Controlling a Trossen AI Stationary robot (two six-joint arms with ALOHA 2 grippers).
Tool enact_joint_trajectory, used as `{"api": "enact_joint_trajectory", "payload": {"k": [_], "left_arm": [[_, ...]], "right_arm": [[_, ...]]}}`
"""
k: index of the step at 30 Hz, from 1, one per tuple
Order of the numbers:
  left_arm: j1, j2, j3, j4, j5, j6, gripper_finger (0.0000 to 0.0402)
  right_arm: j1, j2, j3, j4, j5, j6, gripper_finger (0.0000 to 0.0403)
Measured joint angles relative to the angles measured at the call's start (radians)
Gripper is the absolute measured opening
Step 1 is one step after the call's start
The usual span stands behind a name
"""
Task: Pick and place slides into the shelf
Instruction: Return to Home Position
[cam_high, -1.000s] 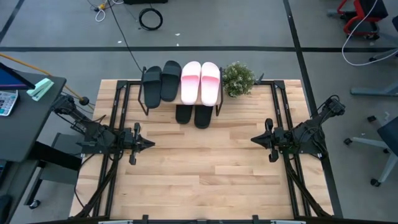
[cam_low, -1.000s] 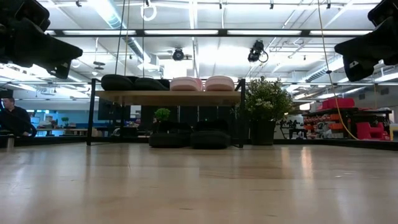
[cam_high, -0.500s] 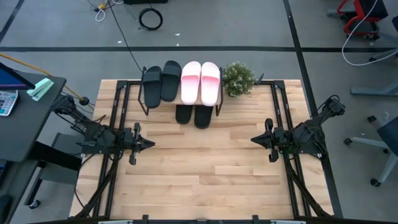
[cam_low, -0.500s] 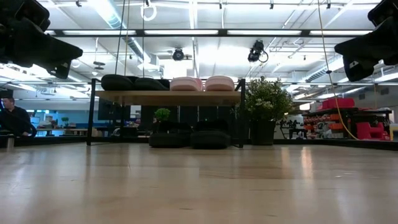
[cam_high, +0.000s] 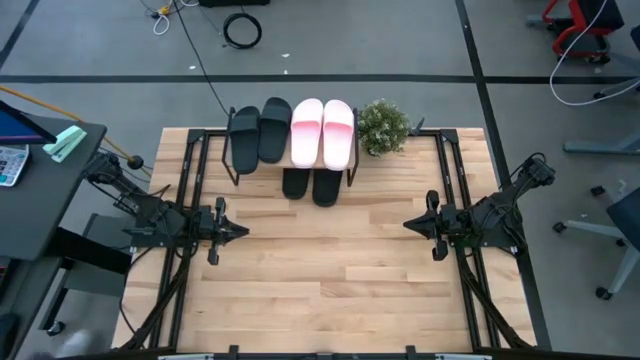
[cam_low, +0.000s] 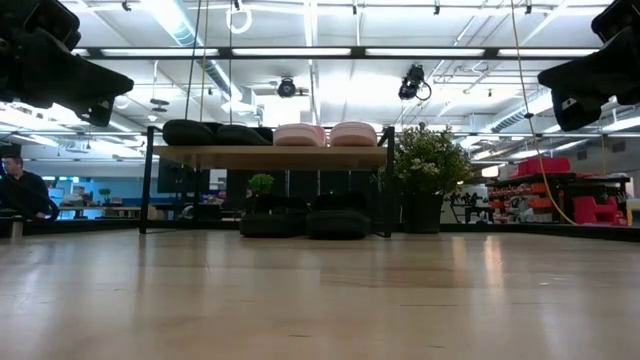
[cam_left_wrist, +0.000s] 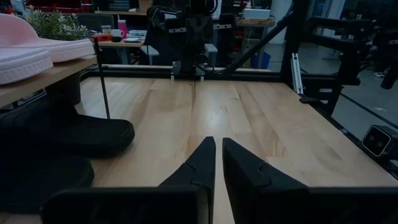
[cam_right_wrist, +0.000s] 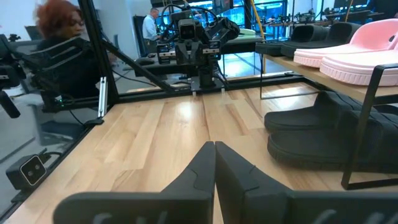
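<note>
The shelf (cam_low: 270, 157) stands at the far edge of the table (cam_high: 330, 280), a little left of the middle, with a plant (cam_high: 383, 127) just beside its right end. All six slides are on it. On the top board the top black slides (cam_high: 247, 138) lie side by side at the left and the pink slides (cam_high: 322, 132) side by side at the right, the two pairs touching or nearly so. The lower black slides (cam_high: 311, 186) sit under the pink pair, their ends sticking out toward the near side. The left gripper (cam_high: 243, 232) hangs above the table's left side, pointing inward, well apart from the shelf; its fingers are closed to a thin slit and hold nothing. The right gripper (cam_high: 408, 225) mirrors it on the right side, fingers pressed together and empty. The two grippers face each other across bare wood
</note>
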Motion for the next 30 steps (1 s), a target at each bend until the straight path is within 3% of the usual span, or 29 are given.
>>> {"api": "enact_joint_trajectory", "payload": {"k": [30], "left_arm": [[0.0,0.0,0.0,0.0,0.0,0.0,0.0026]], "right_arm": [[0.0,0.0,0.0,0.0,0.0,0.0,0.0014]]}}
